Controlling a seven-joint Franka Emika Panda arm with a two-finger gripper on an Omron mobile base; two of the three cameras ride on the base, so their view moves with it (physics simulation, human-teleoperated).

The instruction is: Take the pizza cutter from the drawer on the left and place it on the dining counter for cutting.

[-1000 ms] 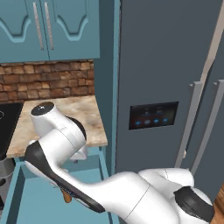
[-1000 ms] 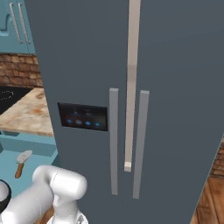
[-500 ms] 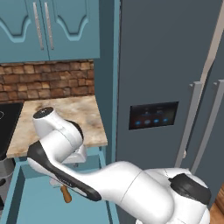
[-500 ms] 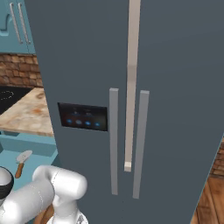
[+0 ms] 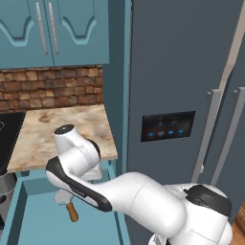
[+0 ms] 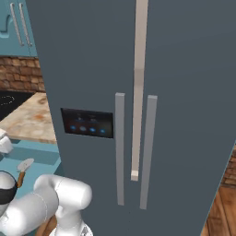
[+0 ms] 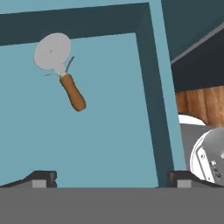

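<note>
Currently pizza cutter (image 7: 60,72) flat in drawer (image 7: 109,144), beyond wide-spread pincer (image 7: 111,177), untouched.

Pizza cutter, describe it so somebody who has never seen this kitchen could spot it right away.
Find the tall dark grey fridge; just left of it, under the short marbled stone slab, a teal drawer stands pulled open. On its plain teal floor near a corner lies the pizza cutter. It is the one loose thing there: a round grey blade on a stubby brown wooden handle.

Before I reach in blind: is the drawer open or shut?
Open: its teal inside shows, with the cutter lying flat on it.
</note>
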